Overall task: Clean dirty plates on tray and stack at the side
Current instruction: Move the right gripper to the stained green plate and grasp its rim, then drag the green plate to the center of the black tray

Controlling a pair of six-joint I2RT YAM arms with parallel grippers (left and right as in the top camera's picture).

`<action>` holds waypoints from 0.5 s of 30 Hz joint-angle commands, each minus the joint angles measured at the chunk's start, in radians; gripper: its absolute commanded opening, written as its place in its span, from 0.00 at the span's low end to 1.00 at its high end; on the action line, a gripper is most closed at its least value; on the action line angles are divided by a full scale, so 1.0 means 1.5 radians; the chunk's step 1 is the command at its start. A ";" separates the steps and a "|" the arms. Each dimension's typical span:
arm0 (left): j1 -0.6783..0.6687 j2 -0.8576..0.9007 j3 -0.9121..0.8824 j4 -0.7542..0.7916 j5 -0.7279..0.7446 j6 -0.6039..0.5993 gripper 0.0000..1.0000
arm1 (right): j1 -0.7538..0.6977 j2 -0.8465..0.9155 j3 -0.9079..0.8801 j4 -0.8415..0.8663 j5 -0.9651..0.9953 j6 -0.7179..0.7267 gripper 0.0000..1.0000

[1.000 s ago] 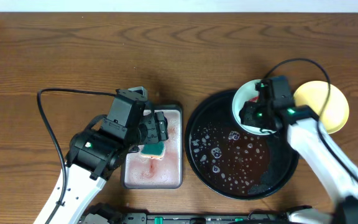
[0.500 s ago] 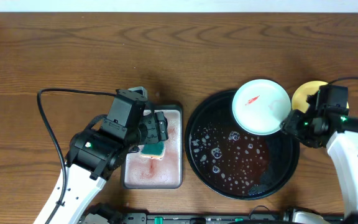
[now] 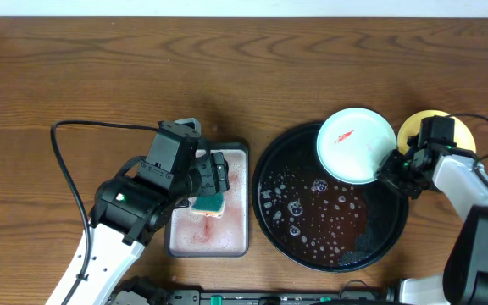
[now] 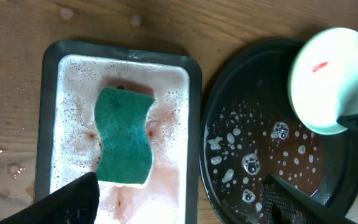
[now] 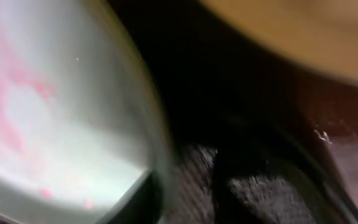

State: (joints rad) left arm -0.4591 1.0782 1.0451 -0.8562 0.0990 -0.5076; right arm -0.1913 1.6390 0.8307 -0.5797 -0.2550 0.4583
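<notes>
**Right gripper closes in on the smeared plate**

Since a second ago the right gripper has left its spot over the mint plate, swung out to the right, and come back in against the plate's right edge. The left arm has not budged.

Whether the right jaws have the rim pinched cannot be told: the wrist view is a blur of pale plate and dark finger. The left gripper hangs wide open over the sponge, which lies loose in the sudsy pan, touched by neither finger.

The mint plate sits at the far right of the tray, overlapping its rim, with a red smear in its middle, so it is not yet cleaned. A yellow plate lies off the tray just to the right, half hidden by the arm, probably the start of the stack. No third plate shows.

By my reading the task is partway along: this plate wants scrubbing, then stacking beside the tray.
</notes>
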 commanded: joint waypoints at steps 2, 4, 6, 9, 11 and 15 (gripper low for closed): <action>0.004 0.000 0.003 -0.002 -0.001 0.007 0.83 | 0.001 -0.011 0.001 0.013 -0.013 -0.048 0.01; 0.004 0.000 0.003 -0.002 -0.001 0.007 0.83 | 0.001 -0.041 0.002 -0.006 -0.013 -0.079 0.01; 0.004 0.000 0.003 -0.002 -0.001 0.007 0.83 | 0.002 -0.073 0.002 -0.021 -0.013 -0.099 0.01; 0.004 0.000 0.003 -0.002 -0.001 0.007 0.83 | 0.011 -0.136 0.002 -0.051 -0.029 -0.136 0.01; 0.004 0.000 0.003 -0.002 -0.001 0.007 0.83 | 0.026 -0.176 0.002 -0.084 -0.030 -0.148 0.01; 0.004 0.000 0.003 -0.002 -0.001 0.007 0.83 | 0.070 -0.218 0.002 -0.157 -0.027 -0.152 0.01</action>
State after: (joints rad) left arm -0.4591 1.0782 1.0451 -0.8566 0.0990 -0.5076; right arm -0.1375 1.3449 0.8349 -0.7719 -0.2806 0.2768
